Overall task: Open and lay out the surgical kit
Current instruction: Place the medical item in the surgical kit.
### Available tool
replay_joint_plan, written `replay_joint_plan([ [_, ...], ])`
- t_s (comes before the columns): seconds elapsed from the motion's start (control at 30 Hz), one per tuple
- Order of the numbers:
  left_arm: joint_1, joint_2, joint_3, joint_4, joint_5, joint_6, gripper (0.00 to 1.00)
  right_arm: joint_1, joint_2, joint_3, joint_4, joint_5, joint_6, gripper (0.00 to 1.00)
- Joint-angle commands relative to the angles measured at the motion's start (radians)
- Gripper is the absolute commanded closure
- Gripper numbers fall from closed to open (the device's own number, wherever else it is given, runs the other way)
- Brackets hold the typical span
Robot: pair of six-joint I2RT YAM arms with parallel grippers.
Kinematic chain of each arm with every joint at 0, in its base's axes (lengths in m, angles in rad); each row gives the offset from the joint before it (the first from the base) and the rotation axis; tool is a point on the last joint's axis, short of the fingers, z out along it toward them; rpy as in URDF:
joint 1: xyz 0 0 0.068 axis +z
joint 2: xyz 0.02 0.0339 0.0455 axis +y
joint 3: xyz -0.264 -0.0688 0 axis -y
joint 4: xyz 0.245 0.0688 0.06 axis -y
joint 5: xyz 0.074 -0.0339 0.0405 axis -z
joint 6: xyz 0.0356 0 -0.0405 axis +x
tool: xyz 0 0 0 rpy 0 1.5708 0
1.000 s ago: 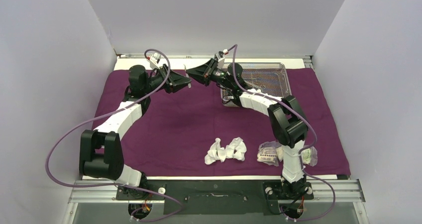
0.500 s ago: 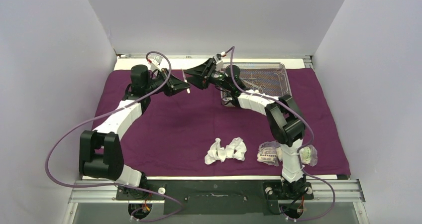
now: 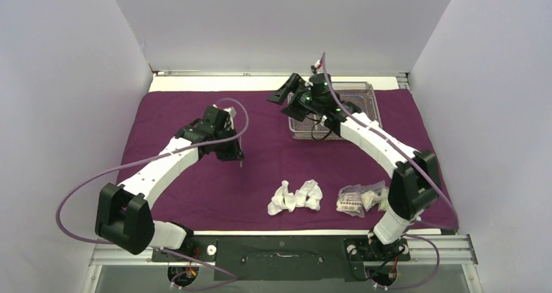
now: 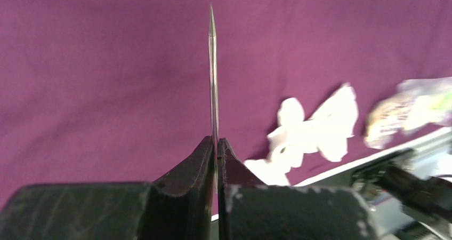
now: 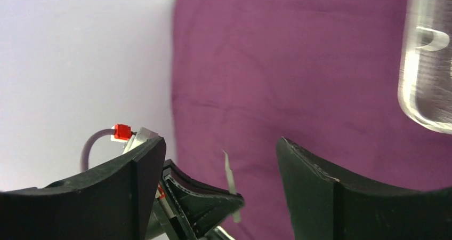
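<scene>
The surgical kit lies spread on a dark purple cloth (image 3: pixel 195 111). My left gripper (image 3: pixel 235 151) hangs over the cloth's middle left, shut on slim steel tweezers (image 4: pixel 213 64) whose point sticks out past the jaws (image 5: pixel 230 181). My right gripper (image 3: pixel 280 90) stands open and empty at the back, beside the left end of the silver wire-mesh tray (image 3: pixel 364 91). The tray's rim (image 5: pixel 426 64) shows blurred in the right wrist view. White gauze wads (image 3: pixel 296 197) and clear plastic packets (image 3: pixel 355 200) lie near the cloth's front edge, and the gauze (image 4: pixel 314 128) is also in the left wrist view.
White walls close in the table on the left, back and right. The right arm reaches across the cloth's right half, passing beside the packets. A metal rail (image 3: pixel 286 247) runs along the near edge by the arm bases.
The two grippers met at the back; the left one shut on the tweezers and the right one opened. The left arm then carried the tweezers forward over the cloth; the right drew back toward the tray.
</scene>
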Motion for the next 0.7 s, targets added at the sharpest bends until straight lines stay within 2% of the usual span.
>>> replay_joint_plan([
  [0.0,-0.092,-0.035,-0.058,-0.138,-0.190,0.011,1.00,0.005,-0.175,-0.033,-0.409,0.311,-0.142,0.28],
  [0.13,-0.166,-0.004,-0.115,-0.154,-0.246,-0.033,1.00,0.001,-0.320,-0.128,-0.514,0.423,-0.128,0.28],
  [0.3,-0.232,0.052,-0.175,-0.130,-0.259,-0.079,1.00,-0.003,-0.438,-0.213,-0.564,0.456,-0.117,0.28],
  [0.4,-0.269,0.064,-0.211,-0.106,-0.292,-0.119,1.00,-0.006,-0.453,-0.226,-0.567,0.449,-0.119,0.28],
  [0.67,-0.277,0.065,-0.279,-0.008,-0.270,-0.183,1.00,-0.059,-0.381,-0.197,-0.578,0.364,-0.187,0.28],
])
